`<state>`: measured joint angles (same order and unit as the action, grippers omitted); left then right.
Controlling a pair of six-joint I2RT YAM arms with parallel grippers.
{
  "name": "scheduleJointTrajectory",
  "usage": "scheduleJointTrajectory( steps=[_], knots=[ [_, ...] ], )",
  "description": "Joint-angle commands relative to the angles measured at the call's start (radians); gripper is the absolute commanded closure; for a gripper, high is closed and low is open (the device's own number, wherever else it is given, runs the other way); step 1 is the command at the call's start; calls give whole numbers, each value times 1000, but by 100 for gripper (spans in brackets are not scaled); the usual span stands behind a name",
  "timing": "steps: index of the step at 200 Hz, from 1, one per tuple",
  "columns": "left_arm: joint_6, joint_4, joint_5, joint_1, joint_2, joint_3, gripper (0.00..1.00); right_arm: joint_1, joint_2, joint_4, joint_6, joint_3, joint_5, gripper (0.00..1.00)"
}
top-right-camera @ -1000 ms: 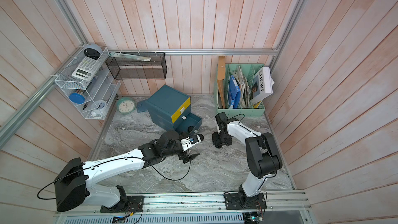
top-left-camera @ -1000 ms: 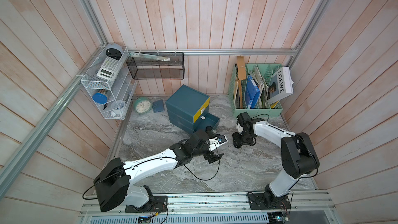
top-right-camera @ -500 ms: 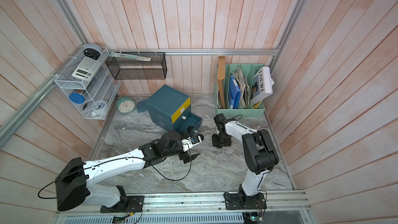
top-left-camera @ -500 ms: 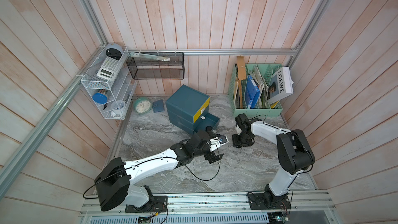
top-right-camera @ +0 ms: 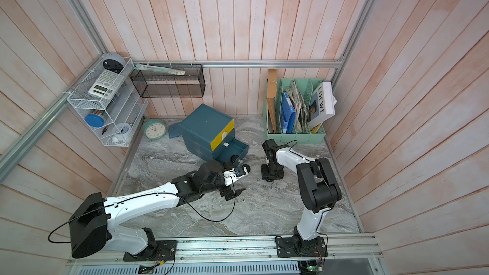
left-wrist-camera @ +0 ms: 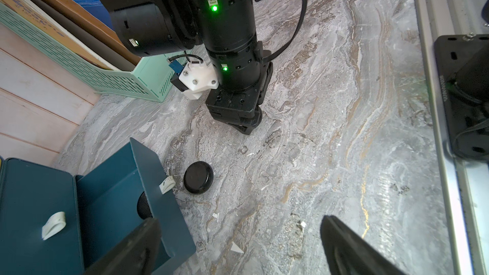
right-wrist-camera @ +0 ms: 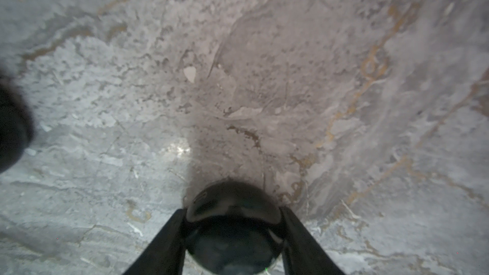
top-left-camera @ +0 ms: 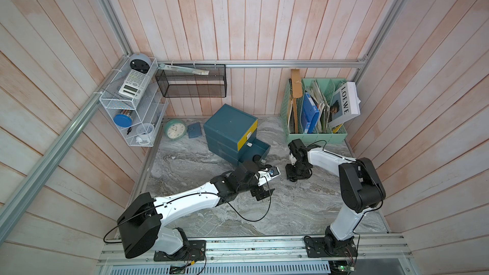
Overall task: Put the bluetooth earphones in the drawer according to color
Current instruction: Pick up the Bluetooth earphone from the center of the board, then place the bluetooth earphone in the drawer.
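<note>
the jaws of the right gripper (right-wrist-camera: 233, 211) press on both sides of a black earphone case (right-wrist-camera: 232, 236) that lies flat on the worktop (right-wrist-camera: 264, 75), so it seems gripped for lifting. the jaws of the left gripper (left-wrist-camera: 238, 219) stand wide open and empty near the pulled-out teal drawer (left-wrist-camera: 111, 194), probably leaving room. a second black case (left-wrist-camera: 198, 177) lies just beside the drawer front. a third black case (left-wrist-camera: 143, 205) is already inside, so black probably belongs here.

We see a black case (left-wrist-camera: 198, 177) on the worktop (left-wrist-camera: 330, 128), just beside the front of the open drawer (left-wrist-camera: 154, 170). A second case (left-wrist-camera: 143, 205) lies inside, half hidden.
</note>
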<state>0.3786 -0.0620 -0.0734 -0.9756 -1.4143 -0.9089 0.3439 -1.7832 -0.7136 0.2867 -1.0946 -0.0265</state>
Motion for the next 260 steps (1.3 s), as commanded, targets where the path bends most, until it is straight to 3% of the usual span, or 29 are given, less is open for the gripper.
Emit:
scheduleJointTrajectory(
  steps=[1,65,111,260],
  knots=[
    [13,-2,8,-3,-11,-30,0,11,7,17,9,9,9,45],
    [33,-8,54,-3,19,-33,0,26,111,49,21,9,27,52],
    [22,-2,57,55,58,-35,0,53,119,42,27,-69,24,53],
    [-9,-5,2,264,124,-33,0,204,-98,78,59,-449,-67,54]
  ],
)
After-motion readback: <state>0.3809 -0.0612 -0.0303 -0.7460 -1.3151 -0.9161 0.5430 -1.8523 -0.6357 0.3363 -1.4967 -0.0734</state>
